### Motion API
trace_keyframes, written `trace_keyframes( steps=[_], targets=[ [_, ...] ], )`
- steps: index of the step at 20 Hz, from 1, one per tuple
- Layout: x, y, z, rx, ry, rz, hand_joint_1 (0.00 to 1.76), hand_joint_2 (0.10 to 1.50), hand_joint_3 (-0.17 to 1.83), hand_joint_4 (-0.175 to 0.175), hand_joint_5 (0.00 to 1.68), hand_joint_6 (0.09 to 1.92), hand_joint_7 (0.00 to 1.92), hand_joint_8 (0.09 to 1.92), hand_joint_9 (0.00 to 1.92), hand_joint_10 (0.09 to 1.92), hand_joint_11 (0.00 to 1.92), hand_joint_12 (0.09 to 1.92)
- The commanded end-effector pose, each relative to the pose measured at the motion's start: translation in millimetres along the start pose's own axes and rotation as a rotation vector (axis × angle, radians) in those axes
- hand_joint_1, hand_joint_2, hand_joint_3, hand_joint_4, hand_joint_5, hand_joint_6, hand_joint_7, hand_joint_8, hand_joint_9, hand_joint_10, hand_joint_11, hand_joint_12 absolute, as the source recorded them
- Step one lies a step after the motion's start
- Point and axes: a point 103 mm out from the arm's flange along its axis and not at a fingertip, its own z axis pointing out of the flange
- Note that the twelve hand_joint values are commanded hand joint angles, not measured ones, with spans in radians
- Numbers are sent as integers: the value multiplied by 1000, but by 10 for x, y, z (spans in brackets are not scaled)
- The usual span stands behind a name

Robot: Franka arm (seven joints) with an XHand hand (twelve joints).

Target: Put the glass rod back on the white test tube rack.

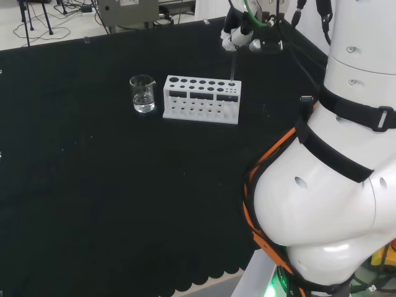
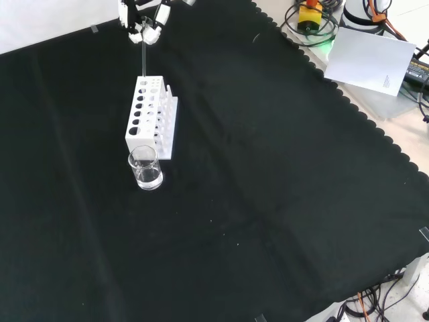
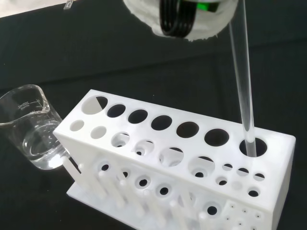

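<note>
A white test tube rack (image 1: 202, 99) (image 2: 151, 115) (image 3: 192, 167) stands on the black cloth. The clear glass rod (image 3: 242, 76) (image 1: 233, 67) (image 2: 143, 59) stands nearly upright, its lower end inside the large hole at the rack's end, the right end in the head view. The hand (image 1: 242, 36) (image 2: 142, 21) is above that end of the rack, its fingers curled round the rod's top. A blurred white part of the hand (image 3: 184, 19) shows in the wrist view.
A small glass beaker (image 1: 143, 94) (image 2: 145, 168) (image 3: 29, 127) with a little clear liquid stands close to the rack's other end. White arm links (image 1: 334, 161) rise at the right of the head view. Papers and cables (image 2: 372, 57) lie beyond the cloth's scalloped edge.
</note>
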Motion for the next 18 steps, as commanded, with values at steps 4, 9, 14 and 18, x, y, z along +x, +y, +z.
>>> trace_keyframes(
  steps=[4,9,14,18],
  targets=[
    [66,119,-7,7,7,-2,1301,897,319,-175,1176,420,1138,1104,1654,750,1187,798],
    [-4,185,35,14,15,10,1301,897,319,-175,1175,423,1139,1102,1655,750,1187,798],
    [-84,258,57,23,24,22,1301,896,320,-175,1173,426,1141,1100,1657,750,1188,798],
    [-149,285,68,27,25,32,1301,896,321,-175,1172,429,1142,1097,1658,749,1188,799]
  ],
)
